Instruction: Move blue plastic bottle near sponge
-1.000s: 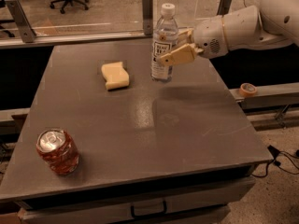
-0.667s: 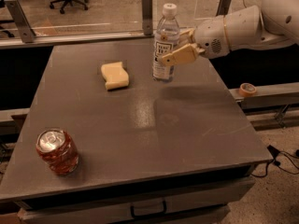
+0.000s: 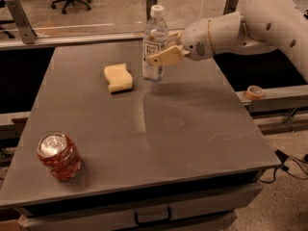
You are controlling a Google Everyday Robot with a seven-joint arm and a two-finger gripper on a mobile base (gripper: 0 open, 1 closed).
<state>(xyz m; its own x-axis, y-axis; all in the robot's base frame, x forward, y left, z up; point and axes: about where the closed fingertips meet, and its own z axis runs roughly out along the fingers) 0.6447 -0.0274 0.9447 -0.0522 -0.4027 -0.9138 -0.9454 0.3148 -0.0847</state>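
Bottle (image 3: 155,41) in end effector (image 3: 158,53), beside sponge (image 3: 118,77)

High front view, gripper (image 3: 159,51) top centre

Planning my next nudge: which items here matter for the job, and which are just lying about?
Job: blue plastic bottle, clamped in the gripper; sponge, close beside it, not touching.
Lying about: red can, at the table front corner; tape roll, off the table.

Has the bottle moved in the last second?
Yes. The bottle, held in the gripper at the far side of the table, has shifted left, closing the gap to the sponge, which has stayed put.
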